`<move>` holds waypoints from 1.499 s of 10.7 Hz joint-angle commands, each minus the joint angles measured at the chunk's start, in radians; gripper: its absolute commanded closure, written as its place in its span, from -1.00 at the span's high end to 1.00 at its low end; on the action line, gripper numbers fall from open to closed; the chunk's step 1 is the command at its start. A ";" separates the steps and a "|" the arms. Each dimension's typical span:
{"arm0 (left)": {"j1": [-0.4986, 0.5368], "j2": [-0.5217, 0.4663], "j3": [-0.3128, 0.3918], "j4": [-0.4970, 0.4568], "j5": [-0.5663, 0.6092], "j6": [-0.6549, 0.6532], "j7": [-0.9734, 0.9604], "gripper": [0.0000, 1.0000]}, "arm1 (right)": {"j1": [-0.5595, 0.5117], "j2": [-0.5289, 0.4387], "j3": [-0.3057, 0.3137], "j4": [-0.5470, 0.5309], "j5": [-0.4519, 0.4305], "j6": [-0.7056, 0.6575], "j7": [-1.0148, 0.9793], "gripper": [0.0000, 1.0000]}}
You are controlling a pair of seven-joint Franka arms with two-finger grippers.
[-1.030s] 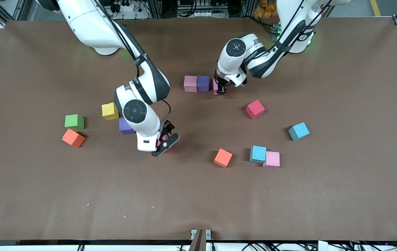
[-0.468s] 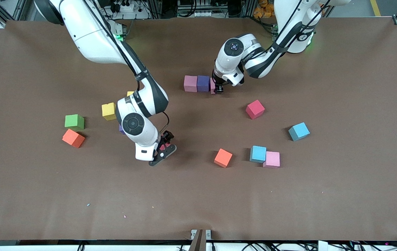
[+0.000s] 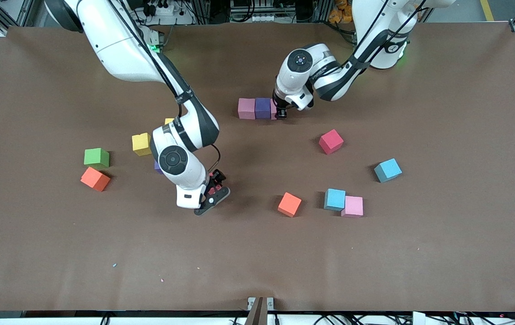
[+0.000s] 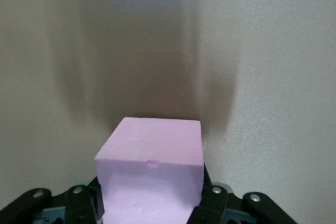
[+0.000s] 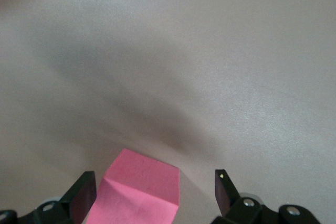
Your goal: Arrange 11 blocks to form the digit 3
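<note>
A matte brown table point(image 3: 442, 113) is being shown carrying small foam cubes in plain, unpatterned colours. A dusty pink foam cube point(image 3: 246, 108) and a deep purple foam cube point(image 3: 263, 108) are being seen side by side. A pale pink foam cube point(image 4: 151, 179) is being shown between black fingers point(image 4: 212, 203). A crimson foam cube point(image 3: 330, 141), two sky-blue foam cubes point(image 3: 387, 169) point(image 3: 334, 199), a light pink foam cube point(image 3: 353, 206), two orange foam cubes point(image 3: 289, 204) point(image 3: 95, 178), a green foam cube point(image 3: 96, 157) and a yellow foam cube point(image 3: 142, 144) are being displayed. A bright pink-red foam cube point(image 5: 137, 190) is being shown in the right wrist view.
</note>
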 commanded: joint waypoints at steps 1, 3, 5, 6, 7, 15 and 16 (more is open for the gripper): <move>-0.009 0.013 -0.001 0.011 0.014 0.004 -0.005 0.37 | -0.011 0.010 0.011 0.019 0.016 -0.011 -0.016 1.00; -0.040 0.010 0.003 0.022 0.019 -0.005 -0.007 1.00 | -0.005 0.010 0.009 0.008 0.091 -0.018 -0.004 1.00; -0.040 -0.014 0.000 0.022 0.019 -0.037 -0.008 1.00 | -0.011 0.000 0.009 -0.009 0.128 -0.033 -0.004 1.00; -0.040 -0.028 -0.003 0.022 0.023 -0.054 -0.008 1.00 | -0.011 -0.001 0.008 -0.009 0.128 -0.055 -0.004 1.00; -0.040 -0.043 -0.004 0.022 0.025 -0.076 -0.007 1.00 | -0.011 -0.003 0.004 -0.016 0.128 -0.069 -0.005 1.00; 0.096 -0.156 -0.014 0.218 0.011 -0.407 0.303 1.00 | -0.011 -0.006 0.000 -0.044 0.115 -0.057 0.199 1.00; 0.133 -0.146 -0.011 0.255 0.010 -0.441 0.385 1.00 | 0.001 -0.006 0.000 -0.044 0.113 -0.055 0.207 1.00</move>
